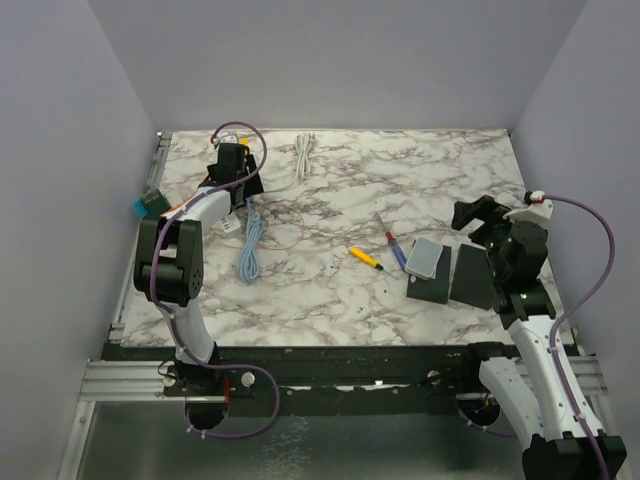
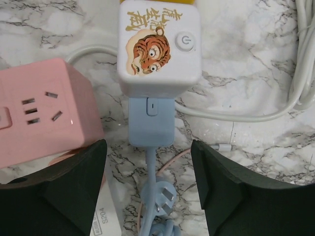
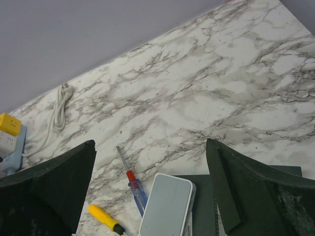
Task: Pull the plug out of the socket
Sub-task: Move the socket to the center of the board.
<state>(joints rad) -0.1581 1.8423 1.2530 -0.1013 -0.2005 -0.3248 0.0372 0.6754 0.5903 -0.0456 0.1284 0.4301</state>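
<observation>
The blue plug (image 2: 151, 120) sits at the centre of my left wrist view, seated in the lower face of the white cube socket (image 2: 158, 46), the one with the tiger picture and a round button. In the top view this pair lies at the upper left of the worktop (image 1: 420, 170).

My left end effector (image 2: 147, 157) is lined up with it. The two dark fingers (image 2: 74, 187) stand spread on either side of the plug's lower end, not touching it and pinching nothing. I judge they are set this way so that closing will take the plug by its flat sides, ready for a pull straight down the frame, away from the socket.

The blue cable (image 2: 146, 169) runs down between the fingers to a loose three-pin plug (image 2: 162, 199) near the bottom edge. A pink cube socket (image 2: 42, 115) crowds the left finger and could be nudged. A white cable (image 2: 246, 115) loops off to the right, apart from my grip line. The white socket is not held down, so it may drag along.

My right end effector (image 3: 150, 143) hangs spread and empty at the right of the top view, above a screwdriver (image 3: 134, 187) and a pale grey box (image 3: 167, 204).
</observation>
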